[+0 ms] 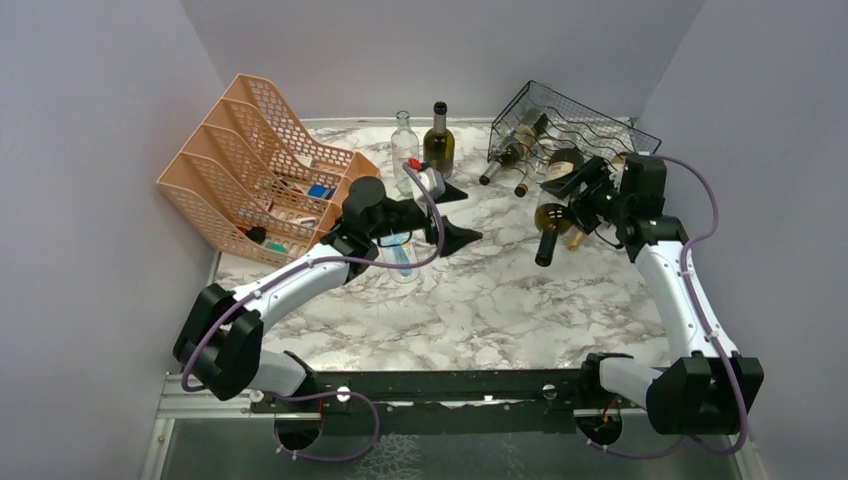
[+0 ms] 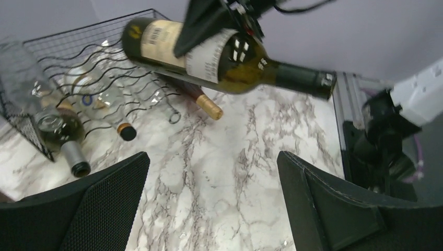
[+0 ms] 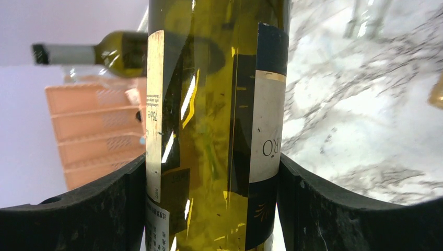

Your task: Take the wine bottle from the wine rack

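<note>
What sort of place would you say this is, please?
Likely a robot test booth, not a home: plain lilac walls enclose a marble-patterned tabletop, with a black metal wire wine rack and a peach plastic mesh file organizer.

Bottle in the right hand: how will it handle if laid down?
The bottle looks like glass: probably slick and fragile, so the right hand clamped across its body might slip. Round sides: laid flat on the table it would likely roll.

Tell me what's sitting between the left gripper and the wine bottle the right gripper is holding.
Nothing: only bare marble table lies between the open left gripper and the wine bottle, as the top external and left wrist views show.
</note>
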